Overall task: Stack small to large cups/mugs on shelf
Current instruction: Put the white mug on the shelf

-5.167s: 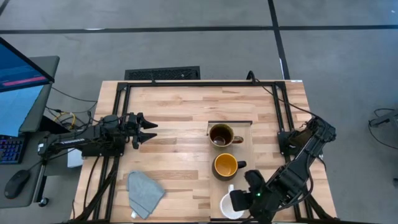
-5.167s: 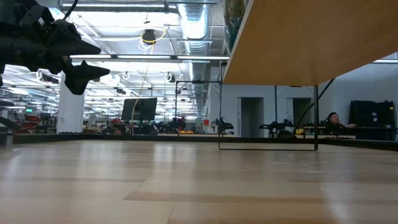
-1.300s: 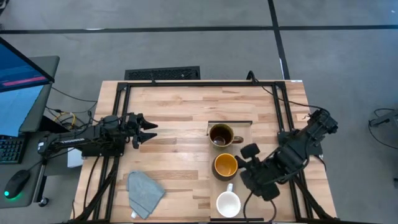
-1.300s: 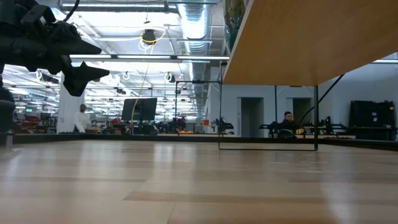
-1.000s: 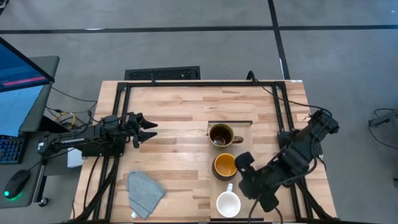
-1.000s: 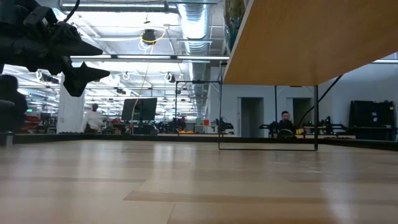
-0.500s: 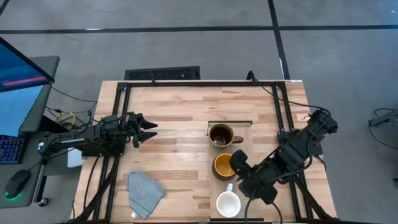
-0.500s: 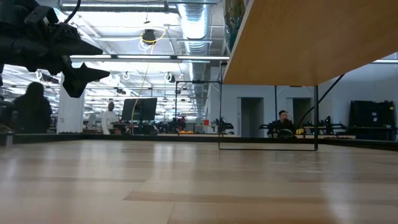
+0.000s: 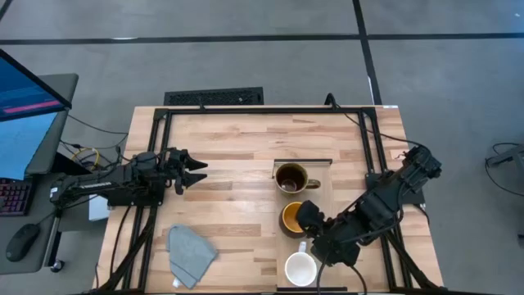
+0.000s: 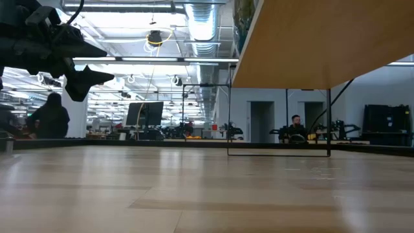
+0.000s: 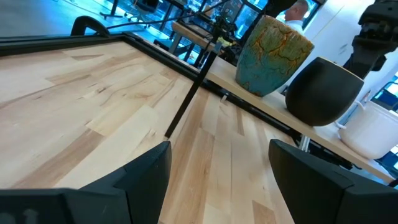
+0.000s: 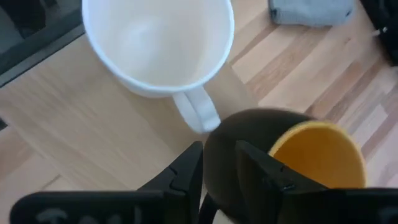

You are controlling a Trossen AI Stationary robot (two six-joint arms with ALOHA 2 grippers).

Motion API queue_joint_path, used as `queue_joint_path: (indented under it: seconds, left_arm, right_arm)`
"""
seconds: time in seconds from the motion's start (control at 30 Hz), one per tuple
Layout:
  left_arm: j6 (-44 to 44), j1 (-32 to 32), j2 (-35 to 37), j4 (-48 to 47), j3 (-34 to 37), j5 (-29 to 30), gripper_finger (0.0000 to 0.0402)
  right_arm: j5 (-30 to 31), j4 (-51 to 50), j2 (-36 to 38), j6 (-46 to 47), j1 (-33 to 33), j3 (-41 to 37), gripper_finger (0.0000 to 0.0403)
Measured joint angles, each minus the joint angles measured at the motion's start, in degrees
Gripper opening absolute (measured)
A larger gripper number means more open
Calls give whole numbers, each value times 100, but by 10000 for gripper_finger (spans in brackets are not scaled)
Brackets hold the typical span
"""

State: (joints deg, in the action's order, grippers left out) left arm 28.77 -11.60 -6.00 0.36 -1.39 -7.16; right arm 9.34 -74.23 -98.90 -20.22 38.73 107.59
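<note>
Three mugs stand on their bases in a row on the pale shelf [image 9: 281, 246]: a brown one [image 9: 291, 179] farthest, a yellow-lined dark one [image 9: 291, 218] in the middle, and a white one [image 9: 301, 269] nearest. My right gripper [image 9: 304, 216] hovers over the yellow-lined mug [image 12: 298, 155], pointing steeply down, open by a narrow gap [image 12: 217, 171] with nothing between the fingers. The white mug [image 12: 158, 40] has its handle [image 12: 196, 112] turned toward it. My left gripper [image 9: 195, 169] waits open at the table's left, pointing level.
A grey-blue cloth [image 9: 190, 250] lies near the front left of the striped tabletop [image 9: 229, 139]. The shelf is raised above the table; its underside [image 10: 323, 45] fills the low view's upper right. A black frame [image 9: 262, 109] runs along the table's far edge.
My right gripper has edged toward the table's far edge, from beside the white mug to over the yellow-lined mug's right side. The mugs and my left arm have kept still.
</note>
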Motion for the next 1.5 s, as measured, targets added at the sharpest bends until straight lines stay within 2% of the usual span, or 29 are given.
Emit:
queue_joint_path:
  seconds: [0.33, 0.5, 0.67, 1.23, 1.5]
  left_arm:
    - [0, 0, 0, 0, 0, 2, 261]
    - [0, -1, -1, 0, 0, 1, 261]
    - [0, 0, 0, 0, 0, 0, 261]
    - [-1, -1, -1, 0, 0, 0, 261]
    - [-2, -2, 0, 0, 0, 0, 261]
  right_arm:
    - [1117, -65, -370, -546, 249, 172, 118]
    - [1132, -3, -368, -610, 269, 186, 118]
    - [831, 19, -368, -284, 361, 186, 118]
    - [855, 270, -368, 1478, 473, 186, 119]
    - [853, 239, -368, 1475, 476, 186, 160]
